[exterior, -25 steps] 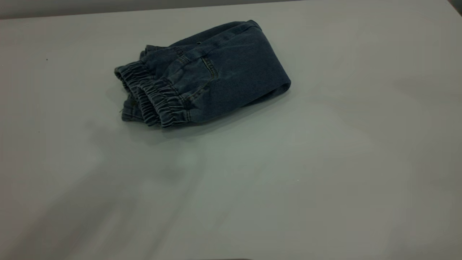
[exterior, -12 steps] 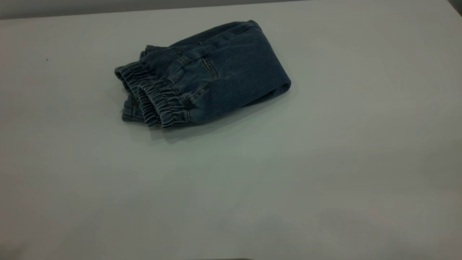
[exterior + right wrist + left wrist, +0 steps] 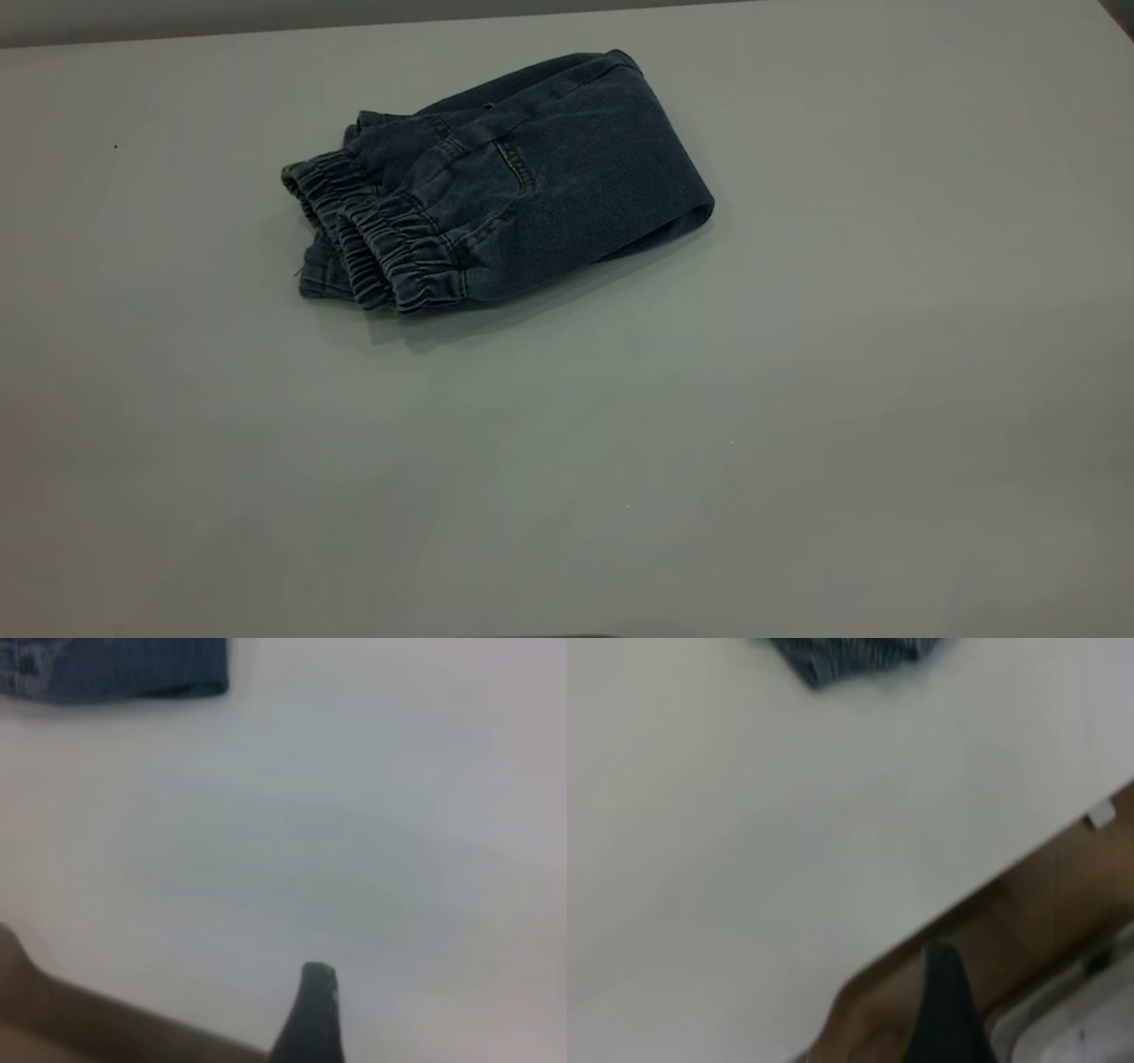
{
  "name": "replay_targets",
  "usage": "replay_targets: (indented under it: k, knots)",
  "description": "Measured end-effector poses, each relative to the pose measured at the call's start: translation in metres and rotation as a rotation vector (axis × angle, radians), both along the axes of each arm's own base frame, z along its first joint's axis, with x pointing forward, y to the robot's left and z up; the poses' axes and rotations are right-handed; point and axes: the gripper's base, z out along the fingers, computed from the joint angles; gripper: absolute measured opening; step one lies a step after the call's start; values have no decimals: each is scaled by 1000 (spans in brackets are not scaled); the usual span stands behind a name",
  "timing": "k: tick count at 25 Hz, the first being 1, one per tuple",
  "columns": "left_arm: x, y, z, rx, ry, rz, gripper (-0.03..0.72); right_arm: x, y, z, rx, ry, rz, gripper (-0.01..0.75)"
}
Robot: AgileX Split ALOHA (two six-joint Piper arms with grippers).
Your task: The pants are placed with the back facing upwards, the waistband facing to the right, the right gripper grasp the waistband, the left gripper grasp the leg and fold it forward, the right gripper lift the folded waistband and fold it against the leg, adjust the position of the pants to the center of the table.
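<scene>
The dark blue denim pants [image 3: 514, 177] lie folded into a compact bundle on the far middle-left of the grey table [image 3: 709, 425]. Their elastic waistband [image 3: 390, 248] faces left and the fold edge faces right, with a back pocket on top. Neither gripper shows in the exterior view. In the left wrist view, my left gripper [image 3: 943, 1014] hangs beyond the table's edge, far from the pants [image 3: 850, 656]. In the right wrist view, my right gripper [image 3: 310, 1014] is over bare table near its edge, well away from the pants [image 3: 115, 669]. Nothing is held.
The table's edge [image 3: 983, 886] runs diagonally through the left wrist view, with brown floor and a pale frame [image 3: 1072, 1019] beyond it. A brown strip [image 3: 53, 1019] borders the table in the right wrist view.
The arm shadows on the near part of the table have faded away. The folded pants have not moved.
</scene>
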Motion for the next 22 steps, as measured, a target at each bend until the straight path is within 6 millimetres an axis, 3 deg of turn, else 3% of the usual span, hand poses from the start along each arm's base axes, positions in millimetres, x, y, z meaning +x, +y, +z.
replay_targets:
  k: [7,16,22]
  knots:
    - [8,-5,-38,-9,35,25,471,1,1,-1,66,18,-46,594]
    - [10,-6,-39,-64,44,81,471,1,1,-1,83,22,-56,594]
    - [3,-2,-46,-8,135,97,471,1,1,-1,83,22,-56,594]
